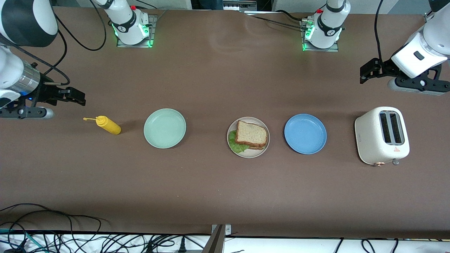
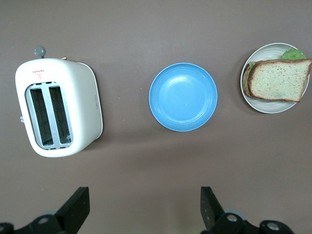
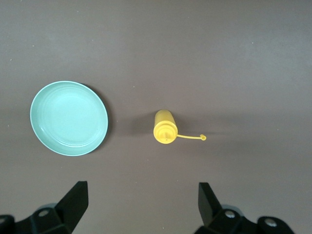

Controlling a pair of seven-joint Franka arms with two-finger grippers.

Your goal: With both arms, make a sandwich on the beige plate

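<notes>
The sandwich (image 1: pixel 250 135) lies on the beige plate (image 1: pixel 246 155) at mid-table: brown bread on top, a second slice under it, green lettuce (image 1: pixel 236 143) poking out at the edge. The left wrist view shows the sandwich (image 2: pixel 278 79) and the beige plate (image 2: pixel 265 106) too. My left gripper (image 1: pixel 367 72) hangs open and empty over bare table at the left arm's end, close to the toaster; its view shows the left gripper (image 2: pixel 145 209) with jaws wide apart. My right gripper (image 1: pixel 75 96) is open and empty over bare table at the right arm's end; the right gripper (image 3: pixel 143 207) also shows there, jaws spread.
A blue plate (image 1: pixel 305 133) sits beside the beige plate toward the left arm's end, with a white toaster (image 1: pixel 382 135) past it. Toward the right arm's end are a mint-green plate (image 1: pixel 164 128) and a yellow squeeze bottle (image 1: pixel 108 125) standing upright. Cables run along the table's near edge.
</notes>
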